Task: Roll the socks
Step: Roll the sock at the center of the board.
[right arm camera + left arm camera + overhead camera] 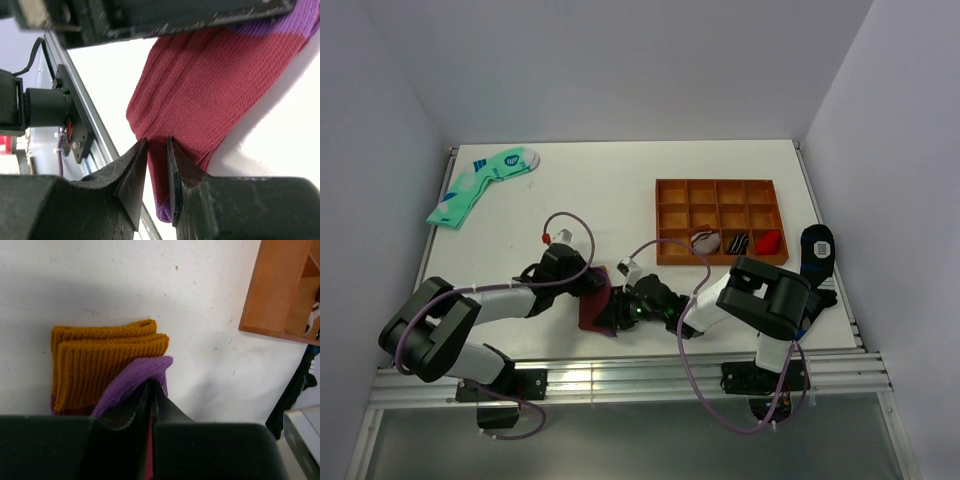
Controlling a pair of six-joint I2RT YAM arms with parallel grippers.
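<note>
From above, the socks are mostly buried under the left end effector and right end effector; only a maroon flap shows. In the tray, three bundles are too small to make out. The right arm covers part of the black sock.

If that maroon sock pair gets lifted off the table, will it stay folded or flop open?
Probably floppy: the socks are soft knit, puckering between the right gripper's part-open fingers. The folded mustard cuff would likely sag open once lifted. Ribbed knit seems unlikely to slip.
</note>
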